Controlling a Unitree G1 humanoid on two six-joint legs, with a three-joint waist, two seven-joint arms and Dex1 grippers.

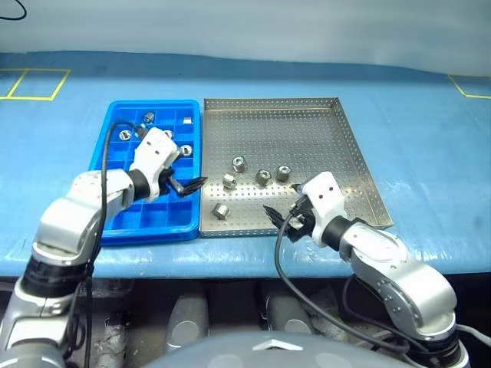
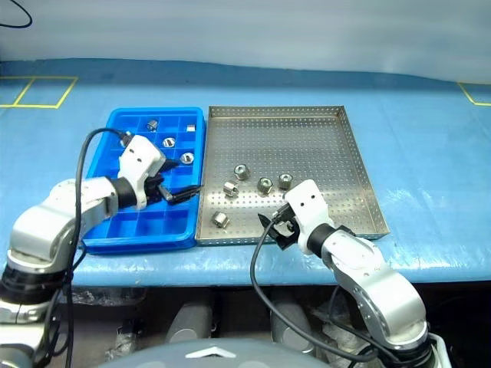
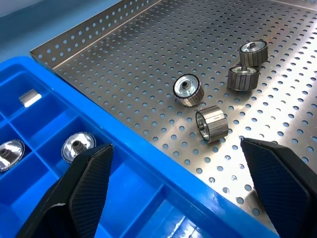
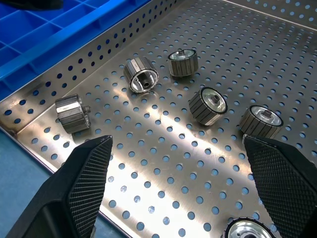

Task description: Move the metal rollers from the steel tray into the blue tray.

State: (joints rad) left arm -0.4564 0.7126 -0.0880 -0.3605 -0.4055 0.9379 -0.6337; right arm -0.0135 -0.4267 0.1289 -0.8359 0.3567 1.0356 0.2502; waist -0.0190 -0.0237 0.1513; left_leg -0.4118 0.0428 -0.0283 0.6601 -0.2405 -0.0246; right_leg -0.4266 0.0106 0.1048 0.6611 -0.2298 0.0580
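Steel rollers (image 4: 208,105) look small, dense, slick & apt to roll, so w/ both grippers' fingers (image 4: 86,184) apart we'd pinch across the ribbed sides.

The two head views look forward and down from above the near edge of the tabletop (image 1: 430,153), taking in the whole blue tray (image 1: 115,224) on the left and the steel tray (image 1: 349,149) on the right (one stereo pair, so nearly the same scene). The left wrist view sits low and close over the seam between the trays, facing right across the rollers (image 3: 212,124). The right wrist view hovers close over the steel tray's near edge, facing left and far, and shares those rollers.
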